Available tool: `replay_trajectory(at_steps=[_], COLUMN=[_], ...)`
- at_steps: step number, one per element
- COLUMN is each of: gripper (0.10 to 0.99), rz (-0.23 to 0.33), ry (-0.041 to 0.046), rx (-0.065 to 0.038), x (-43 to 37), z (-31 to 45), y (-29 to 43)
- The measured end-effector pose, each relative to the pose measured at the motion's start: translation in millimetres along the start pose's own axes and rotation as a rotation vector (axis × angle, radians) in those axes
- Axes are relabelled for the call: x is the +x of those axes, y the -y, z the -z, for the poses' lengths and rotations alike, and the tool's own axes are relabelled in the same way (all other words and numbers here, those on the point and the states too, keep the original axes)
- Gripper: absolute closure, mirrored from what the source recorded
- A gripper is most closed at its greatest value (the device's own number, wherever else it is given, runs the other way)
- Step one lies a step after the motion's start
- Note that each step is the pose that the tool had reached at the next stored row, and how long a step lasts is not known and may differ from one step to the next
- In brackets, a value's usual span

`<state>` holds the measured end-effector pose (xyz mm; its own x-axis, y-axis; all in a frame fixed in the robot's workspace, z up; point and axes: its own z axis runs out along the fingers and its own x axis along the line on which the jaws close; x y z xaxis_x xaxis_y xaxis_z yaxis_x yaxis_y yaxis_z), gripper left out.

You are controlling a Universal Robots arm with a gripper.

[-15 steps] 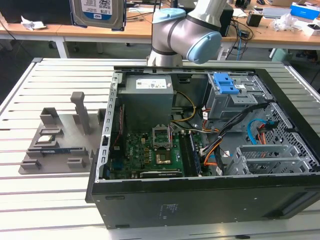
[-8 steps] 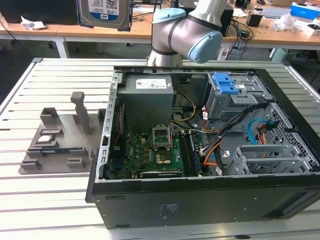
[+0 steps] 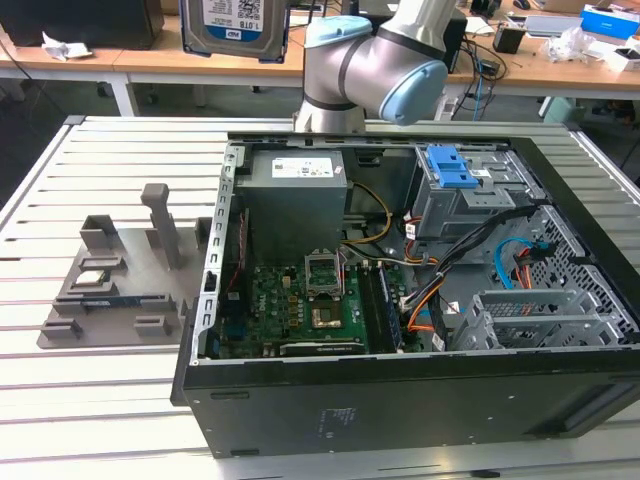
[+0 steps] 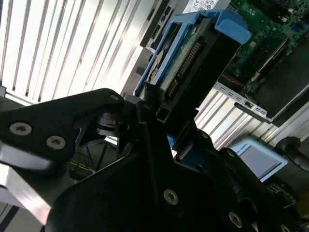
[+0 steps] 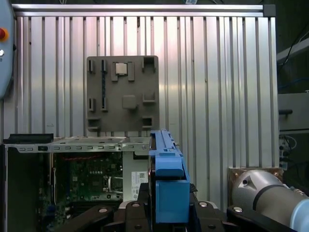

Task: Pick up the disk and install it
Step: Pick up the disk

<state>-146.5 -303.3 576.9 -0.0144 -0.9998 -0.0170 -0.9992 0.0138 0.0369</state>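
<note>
The disk (image 3: 235, 27), a silver drive with a white-and-blue label in a blue frame, hangs high above the table's far edge in the exterior view, behind the open computer case (image 3: 300, 400). In the second wrist view my gripper (image 4: 161, 104) is shut on the disk (image 4: 193, 53), which stands edge-on with its connector side showing. In the first wrist view the blue frame of the disk (image 5: 166, 174) rises between the black fingers (image 5: 141, 198), above the case (image 5: 29, 145) and the slatted table.
Inside the case are a motherboard (image 3: 300, 300), a power supply (image 3: 295, 195), cables and a drive bay with a blue latch plate (image 3: 455, 170). A grey fixture tray (image 3: 120, 280) lies on the table at the exterior view's left. Cluttered desks stand behind.
</note>
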Motion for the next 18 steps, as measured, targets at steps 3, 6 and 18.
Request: replay_trajectory(at_steps=[3,6,18], gripper=[0.718,0.718,0.718], rz=[0.0,0.0,0.0], ry=[0.0,-0.0001,-0.0002], rx=[0.0,0.0,0.0], x=[-0.1,-0.2,-0.6], z=[0.2,0.4,0.8], y=[8.3,15.6,46.8])
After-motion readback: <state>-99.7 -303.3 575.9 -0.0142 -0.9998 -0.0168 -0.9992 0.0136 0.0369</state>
